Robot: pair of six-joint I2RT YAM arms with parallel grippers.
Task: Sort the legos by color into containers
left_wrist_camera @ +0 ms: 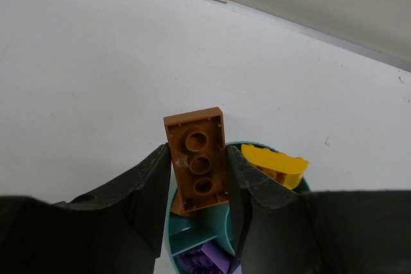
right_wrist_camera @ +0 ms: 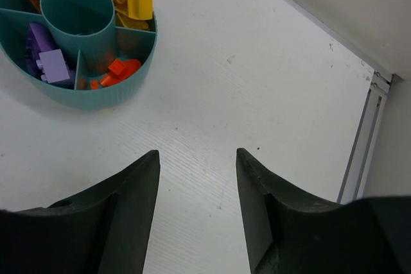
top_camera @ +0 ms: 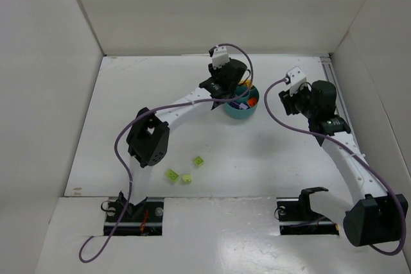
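Left gripper (left_wrist_camera: 198, 158): clamped on the brown brick (left_wrist_camera: 194, 152), which sticks out toward 12 o'clock.
Teal dish (left_wrist_camera: 192, 230): below the brick at 6 o'clock (yellow brick (left_wrist_camera: 275, 163) at 3).
Right gripper (right_wrist_camera: 198, 162): jaws apart and empty, dish at 10 o'clock.

Top cam is fixed high above and behind the arms, looking down on the whole table (top_camera: 270, 158), so everything's small. Left wrist cam sits right behind the left gripper (left_wrist_camera: 198, 168), really close, looking forward past the brown brick (left_wrist_camera: 192, 136) toward the far wall. Right wrist cam rides behind the right gripper (right_wrist_camera: 198, 178), higher off the table, angled toward the far right corner. All three catch the teal dish (top_camera: 241, 113): tiny from the top, clipped at the bottom in the left wrist view, nearly whole at top left in the right wrist one
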